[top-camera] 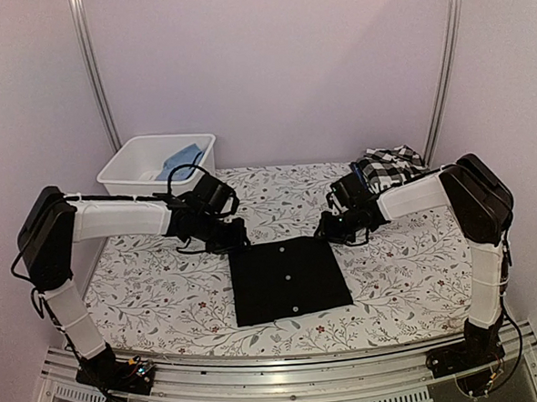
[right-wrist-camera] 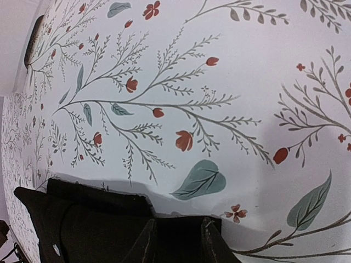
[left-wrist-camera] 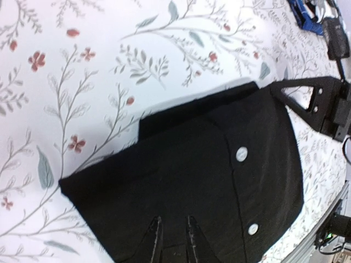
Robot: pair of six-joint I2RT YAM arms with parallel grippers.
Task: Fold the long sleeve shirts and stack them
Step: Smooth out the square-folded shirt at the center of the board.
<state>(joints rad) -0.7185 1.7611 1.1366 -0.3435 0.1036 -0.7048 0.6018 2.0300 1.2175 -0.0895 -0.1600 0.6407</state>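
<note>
Both claws work mid-frame. The left claw (top-camera: 232, 232) is nearly pressed together, hovering above the upper-left corner of the black shirt (top-camera: 287, 277). The right claw (top-camera: 329, 226) sits slightly parted at the upper-right corner; I cannot tell if it grips. The black shirt lies folded flat on the surface (top-camera: 164, 289).

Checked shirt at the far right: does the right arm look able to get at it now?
Probably yes: the checked shirt lies uncovered just beyond the right arm, and nothing stands between them.
</note>
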